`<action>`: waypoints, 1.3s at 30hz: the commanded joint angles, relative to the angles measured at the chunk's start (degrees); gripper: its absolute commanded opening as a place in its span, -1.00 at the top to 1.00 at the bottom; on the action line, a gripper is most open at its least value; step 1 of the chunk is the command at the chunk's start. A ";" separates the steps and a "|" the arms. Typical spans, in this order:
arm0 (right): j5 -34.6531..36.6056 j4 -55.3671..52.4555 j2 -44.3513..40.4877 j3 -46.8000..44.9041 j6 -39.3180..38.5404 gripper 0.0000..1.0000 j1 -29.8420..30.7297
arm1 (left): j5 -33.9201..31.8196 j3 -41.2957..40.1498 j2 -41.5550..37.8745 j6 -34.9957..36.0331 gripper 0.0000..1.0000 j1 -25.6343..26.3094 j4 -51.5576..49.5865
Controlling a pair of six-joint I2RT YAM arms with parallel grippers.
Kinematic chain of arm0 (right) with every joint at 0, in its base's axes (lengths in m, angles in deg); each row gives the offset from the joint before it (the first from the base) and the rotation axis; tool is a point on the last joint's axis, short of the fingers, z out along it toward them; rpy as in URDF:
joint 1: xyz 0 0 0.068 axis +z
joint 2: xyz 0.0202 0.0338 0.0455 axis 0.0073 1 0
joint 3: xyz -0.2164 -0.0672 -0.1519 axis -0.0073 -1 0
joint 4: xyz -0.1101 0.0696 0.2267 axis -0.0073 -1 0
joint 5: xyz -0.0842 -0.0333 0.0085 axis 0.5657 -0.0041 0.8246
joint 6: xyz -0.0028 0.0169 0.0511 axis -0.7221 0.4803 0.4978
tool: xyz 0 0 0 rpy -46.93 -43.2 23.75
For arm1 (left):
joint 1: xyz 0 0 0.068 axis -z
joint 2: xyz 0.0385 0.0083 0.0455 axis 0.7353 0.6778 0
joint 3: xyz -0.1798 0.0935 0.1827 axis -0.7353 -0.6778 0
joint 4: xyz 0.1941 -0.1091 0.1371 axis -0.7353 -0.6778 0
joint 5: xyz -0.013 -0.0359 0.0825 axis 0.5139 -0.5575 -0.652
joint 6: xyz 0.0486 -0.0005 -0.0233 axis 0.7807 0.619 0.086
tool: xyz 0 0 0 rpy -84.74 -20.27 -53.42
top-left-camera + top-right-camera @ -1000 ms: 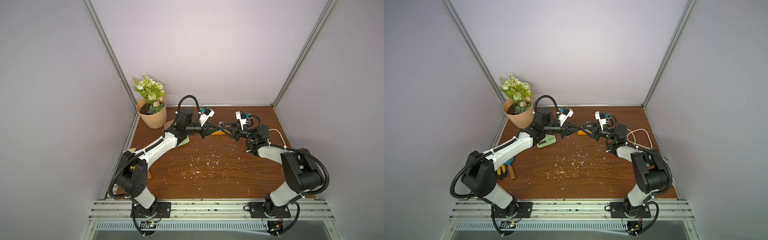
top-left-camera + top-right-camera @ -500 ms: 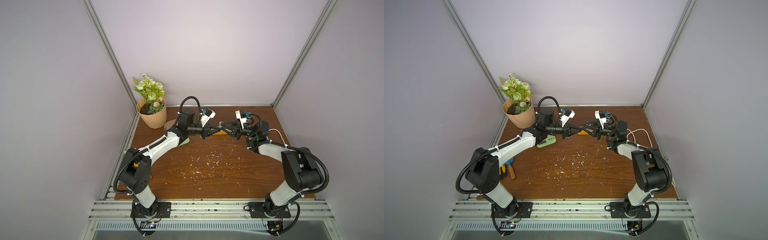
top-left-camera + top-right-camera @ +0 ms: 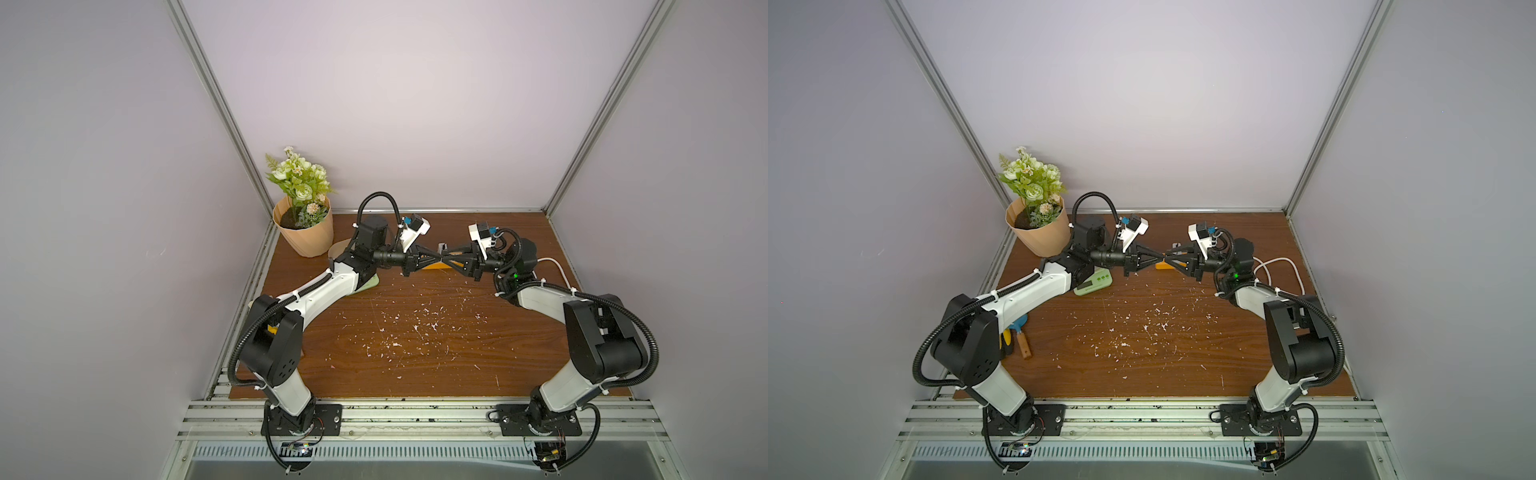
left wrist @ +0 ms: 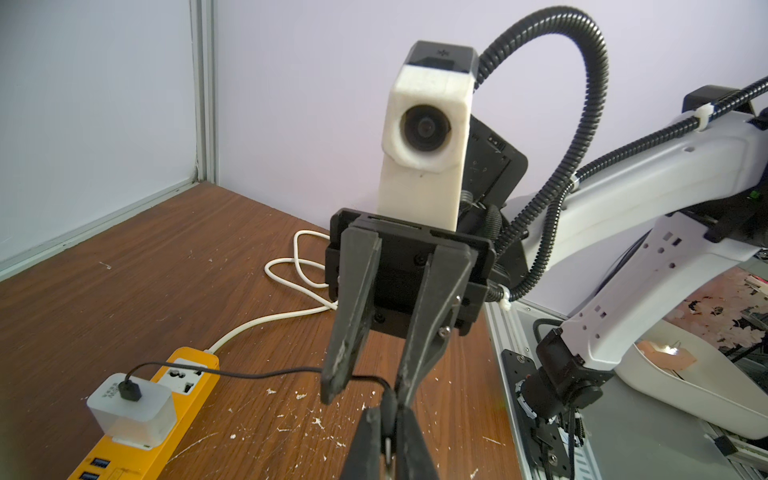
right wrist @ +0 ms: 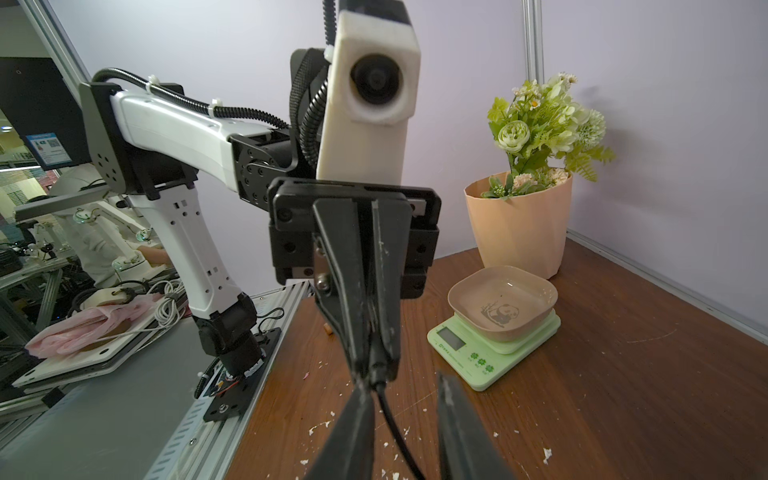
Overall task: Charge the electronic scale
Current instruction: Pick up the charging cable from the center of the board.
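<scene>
The charging looks roughly half done, judging from how things lie. The white cube charger (image 4: pixel 131 409) sits in the orange power strip (image 4: pixel 133 459), and one end of the black cable (image 4: pixel 257 374) is plugged into the charger's top. The other end hangs in the air and is not yet in the electronic scale (image 5: pixel 494 332). That scale stands on the table (image 3: pixel 1142 365) just in front of the flower pot (image 5: pixel 519 232), with its beige panda tray on top. In a top view the scale (image 3: pixel 1094 282) lies partly under the left arm and clear of both grippers. Which side carries its socket cannot be told. What is left, then, is to carry the free plug over to the scale and push it home. The left gripper (image 5: pixel 372 365) has its fingers (image 5: pixel 353 307) pressed together on the cable's plug end. It meets the right gripper (image 4: pixel 365 392) tip to tip above the far part of the table. The right gripper's fingers (image 4: pixel 353 316) stand clearly apart, straddling the cable just behind the plug. The cable runs between their tips and may brush one, but nothing is pinched there. This reads as a handover or regrip in which only the left gripper carries the cable.
</scene>
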 commanded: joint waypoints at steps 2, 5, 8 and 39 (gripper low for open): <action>-2.93 -3.51 -2.09 2.85 -5.25 0.46 -0.16 | 2.49 0.34 0.12 0.43 0.82 -0.47 2.29; -3.08 -3.87 -2.22 3.09 -5.44 0.52 -0.15 | 2.89 0.32 0.11 0.52 0.82 -0.51 2.29; -3.40 -3.87 -2.34 3.24 -5.30 0.55 0.03 | 2.87 0.23 0.12 0.62 0.82 -0.47 2.33; -5.04 -26.74 -5.47 8.53 -18.93 0.64 1.33 | 2.73 -0.04 -0.86 0.70 0.81 -0.11 2.47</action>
